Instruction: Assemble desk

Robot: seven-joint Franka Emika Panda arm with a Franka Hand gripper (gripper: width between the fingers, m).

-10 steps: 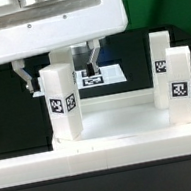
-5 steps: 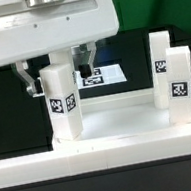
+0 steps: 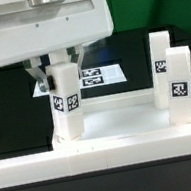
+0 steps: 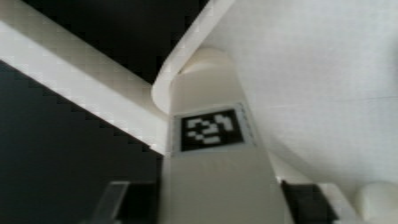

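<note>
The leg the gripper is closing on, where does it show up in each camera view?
Exterior view: the leg stands upright at the tabletop's corner on that view's left, between the gripper's fingers.
Wrist view: the leg fills the middle.
Shared landmark: the leg's square tag.

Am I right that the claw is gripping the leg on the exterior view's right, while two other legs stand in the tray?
Not quite. The exterior view shows the gripper closed around the leg on the exterior view's left, not the right. The two other legs do stand in the tabletop, on the right, untouched.
</note>
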